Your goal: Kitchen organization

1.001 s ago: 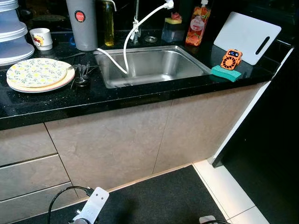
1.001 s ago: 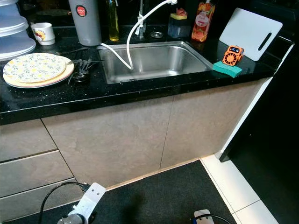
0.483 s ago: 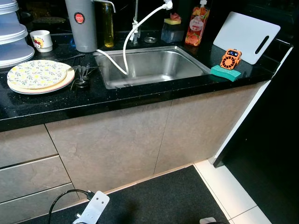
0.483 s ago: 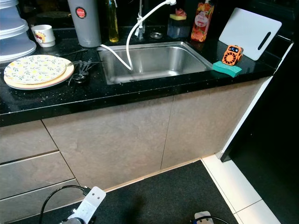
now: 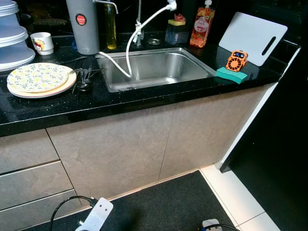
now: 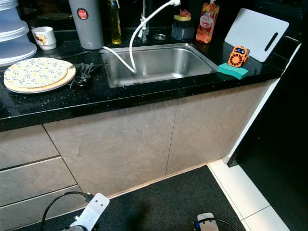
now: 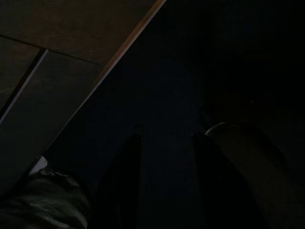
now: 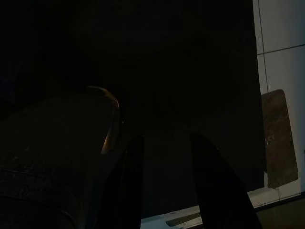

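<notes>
A black counter (image 5: 57, 103) carries a steel sink (image 5: 195, 61) with a white hose (image 5: 128, 53) hanging into it. Left of the sink lie stacked floral plates (image 5: 38, 77) and dark utensils (image 5: 84, 78). A white mug (image 5: 42, 42), a grey canister (image 5: 83, 26) and an oil bottle (image 5: 111, 26) stand at the back. Right of the sink, a teal sponge (image 5: 231, 74) holds an orange gadget (image 5: 237, 60); a white cutting board (image 5: 252, 37) leans behind. Both arms hang idle low by the floor: my left gripper (image 7: 167, 138) and right gripper (image 8: 167, 139) are open, holding nothing.
Stacked white containers (image 5: 12, 43) sit at the far left. An orange soap bottle (image 5: 201, 26) and a small sponge holder (image 5: 176, 30) stand behind the sink. Grey cabinet doors (image 5: 115, 149) and drawers (image 5: 29, 180) front the counter. A dark mat (image 5: 168, 207) and white tiles (image 5: 236, 192) cover the floor.
The whole picture has shifted slightly, so the camera has moved a little. Nothing on the counter has moved, and both arms still hang low.
</notes>
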Controlling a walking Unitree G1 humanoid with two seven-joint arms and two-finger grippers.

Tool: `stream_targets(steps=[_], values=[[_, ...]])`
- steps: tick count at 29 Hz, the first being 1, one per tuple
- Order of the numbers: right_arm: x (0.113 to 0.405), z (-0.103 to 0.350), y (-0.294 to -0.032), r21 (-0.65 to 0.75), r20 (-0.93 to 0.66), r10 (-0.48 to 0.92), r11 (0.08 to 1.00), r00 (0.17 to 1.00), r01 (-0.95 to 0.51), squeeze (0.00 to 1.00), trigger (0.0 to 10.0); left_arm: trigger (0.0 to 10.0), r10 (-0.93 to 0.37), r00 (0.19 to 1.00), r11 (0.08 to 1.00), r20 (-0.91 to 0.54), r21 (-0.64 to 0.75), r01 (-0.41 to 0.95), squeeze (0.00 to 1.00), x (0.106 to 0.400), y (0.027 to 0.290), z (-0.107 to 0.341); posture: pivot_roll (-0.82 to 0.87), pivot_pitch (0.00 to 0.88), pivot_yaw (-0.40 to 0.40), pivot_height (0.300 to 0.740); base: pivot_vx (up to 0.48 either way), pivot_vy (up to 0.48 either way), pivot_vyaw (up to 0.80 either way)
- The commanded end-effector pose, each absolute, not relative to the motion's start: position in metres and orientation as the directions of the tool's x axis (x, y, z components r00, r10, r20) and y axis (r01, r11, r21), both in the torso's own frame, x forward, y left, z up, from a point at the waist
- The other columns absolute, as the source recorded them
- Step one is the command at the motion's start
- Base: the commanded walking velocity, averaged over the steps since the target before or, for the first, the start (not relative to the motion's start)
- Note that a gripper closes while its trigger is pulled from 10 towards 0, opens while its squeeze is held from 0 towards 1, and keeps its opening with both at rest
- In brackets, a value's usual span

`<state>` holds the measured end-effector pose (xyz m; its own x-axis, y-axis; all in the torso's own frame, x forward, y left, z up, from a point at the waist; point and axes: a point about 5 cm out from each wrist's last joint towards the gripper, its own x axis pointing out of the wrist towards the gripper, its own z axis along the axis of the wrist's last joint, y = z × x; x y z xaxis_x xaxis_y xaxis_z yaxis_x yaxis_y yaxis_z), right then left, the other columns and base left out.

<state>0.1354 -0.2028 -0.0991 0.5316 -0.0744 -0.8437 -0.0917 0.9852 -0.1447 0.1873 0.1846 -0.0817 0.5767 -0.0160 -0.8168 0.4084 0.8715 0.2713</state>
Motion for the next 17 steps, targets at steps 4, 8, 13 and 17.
stream_targets(steps=[4,8,13,17], values=[[0.1373,-0.0978,-0.2059,-0.154,-0.837,-0.084,0.984,0.540,-0.086,0.00,10.0,10.0,-0.026,0.571,0.866,-0.821,0.267,0.424,0.00,0.1847,0.1822,-0.0831,-0.01,0.000,-0.014,0.740,0.000,0.000,0.00],[0.1386,-0.0974,-0.2053,-0.153,-0.836,-0.083,0.985,0.543,-0.085,0.00,10.0,10.0,-0.023,0.572,0.864,-0.820,0.272,0.423,0.00,0.1852,0.1830,-0.0828,-0.01,0.000,-0.012,0.740,0.000,0.000,0.00],[0.1405,-0.0970,-0.2037,-0.149,-0.832,-0.080,0.985,0.549,-0.084,0.00,10.0,10.0,-0.024,0.575,0.861,-0.818,0.276,0.428,0.00,0.1860,0.1842,-0.0822,-0.01,0.000,-0.002,0.740,0.000,0.000,0.00],[0.1411,-0.0967,-0.2036,-0.149,-0.831,-0.080,0.985,0.551,-0.083,0.00,10.0,10.0,-0.025,0.576,0.859,-0.817,0.277,0.430,0.00,0.1865,0.1846,-0.0819,-0.01,0.000,-0.001,0.740,0.000,0.000,0.00]])
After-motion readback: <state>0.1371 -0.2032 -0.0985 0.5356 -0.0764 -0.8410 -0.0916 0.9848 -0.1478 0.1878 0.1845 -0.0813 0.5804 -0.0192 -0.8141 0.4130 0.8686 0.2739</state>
